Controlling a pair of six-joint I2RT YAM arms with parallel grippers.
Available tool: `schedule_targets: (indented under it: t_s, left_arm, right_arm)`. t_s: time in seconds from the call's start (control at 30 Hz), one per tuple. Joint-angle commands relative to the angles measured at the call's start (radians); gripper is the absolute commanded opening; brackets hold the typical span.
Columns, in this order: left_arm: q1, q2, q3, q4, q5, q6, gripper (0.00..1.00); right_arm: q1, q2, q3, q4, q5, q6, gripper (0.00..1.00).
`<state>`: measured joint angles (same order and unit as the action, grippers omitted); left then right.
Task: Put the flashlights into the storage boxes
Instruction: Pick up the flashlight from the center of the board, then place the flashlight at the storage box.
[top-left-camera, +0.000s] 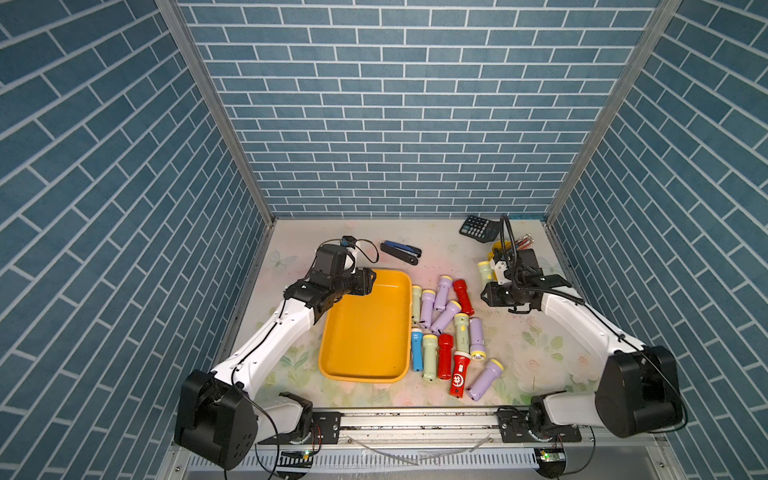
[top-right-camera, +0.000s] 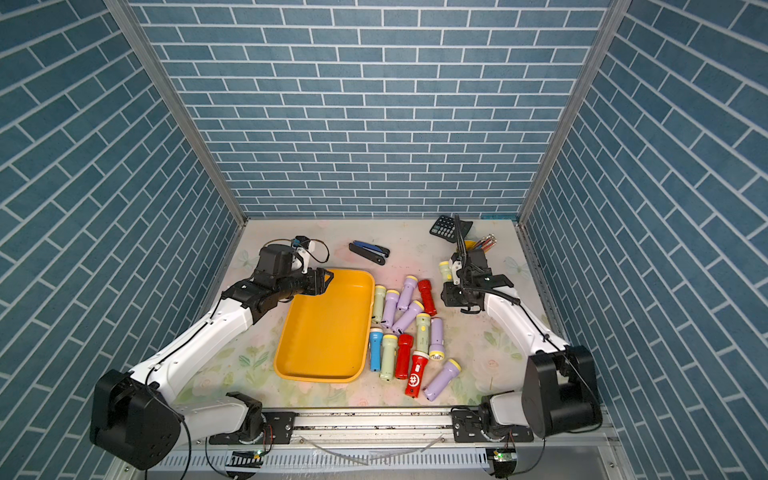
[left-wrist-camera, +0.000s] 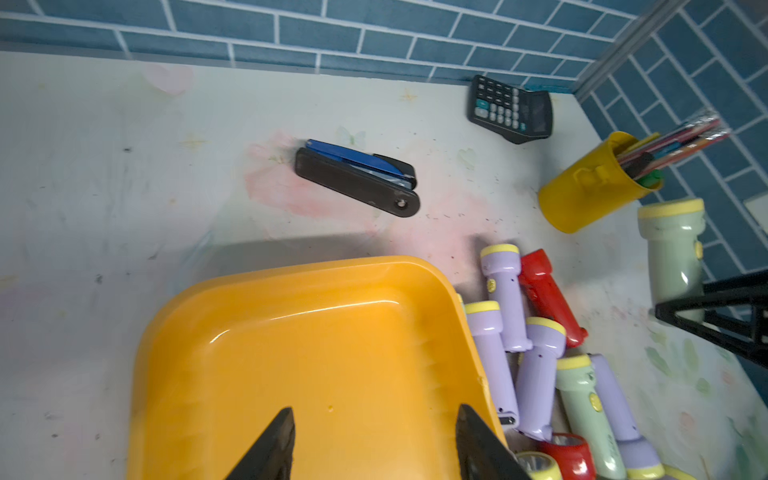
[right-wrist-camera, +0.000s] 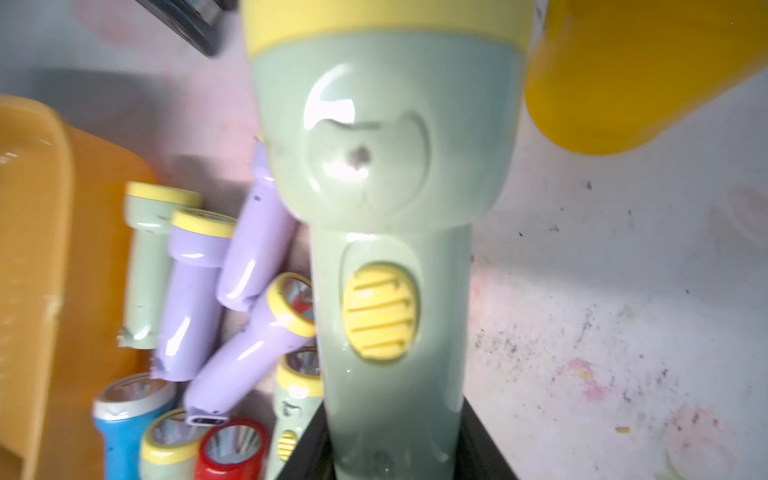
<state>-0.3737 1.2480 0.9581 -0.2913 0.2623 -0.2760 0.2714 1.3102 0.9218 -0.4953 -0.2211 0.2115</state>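
Note:
The yellow-orange storage box (top-left-camera: 365, 332) lies empty left of centre, seen in both top views (top-right-camera: 328, 328). My left gripper (top-left-camera: 368, 282) hovers open over its far left corner; nothing sits between the fingertips (left-wrist-camera: 286, 419). Several flashlights (top-left-camera: 446, 328), lilac, pale green, red and one blue, lie in a heap on the table right of the box. My right gripper (right-wrist-camera: 392, 419) is shut on the handle of a pale green flashlight (right-wrist-camera: 382, 174) with a yellow head. It holds that flashlight (top-left-camera: 484, 270) above the table at the far right, beside the pencil cup.
A black and blue stapler (top-left-camera: 401, 251) lies behind the box. A black calculator (top-left-camera: 478, 227) sits in the far right corner. A yellow pencil cup (left-wrist-camera: 590, 187) stands close behind the held flashlight. Walls close in on three sides.

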Motion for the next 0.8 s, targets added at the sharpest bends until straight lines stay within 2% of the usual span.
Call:
schedule_targets:
  t_s: [0.0, 0.1, 0.2, 0.37, 0.53, 0.67, 0.77]
  left_arm:
    - [-0.006, -0.032, -0.004, 0.069, 0.175, 0.021, 0.62]
    - [-0.006, -0.059, -0.053, 0.163, 0.245, 0.005, 0.62]
    - [-0.007, -0.079, -0.134, 0.328, 0.324, 0.003, 0.61]
    - [-0.007, -0.066, -0.205, 0.547, 0.462, -0.017, 0.61]
    - [-0.006, -0.013, -0.328, 0.925, 0.554, -0.116, 0.61]
    - [-0.006, 0.031, -0.329, 0.948, 0.579, -0.072, 0.62]
    - [-0.006, 0.060, -0.334, 1.018, 0.624, -0.064, 0.62]
  right_arm:
    - [0.036, -0.068, -0.082, 0.175, -0.126, 0.071, 0.25]
    - [0.074, -0.108, -0.130, 0.286, -0.164, 0.093, 0.24]
    - [0.107, -0.121, -0.174, 0.399, -0.209, 0.112, 0.23]
    - [0.140, -0.076, -0.236, 0.638, -0.338, 0.123, 0.21]
    - [0.161, 0.001, -0.260, 0.854, -0.460, 0.109, 0.17]
    - [0.188, 0.042, -0.254, 0.882, -0.465, 0.023, 0.16]
    - [0.203, 0.067, -0.246, 0.899, -0.475, 0.007, 0.16]
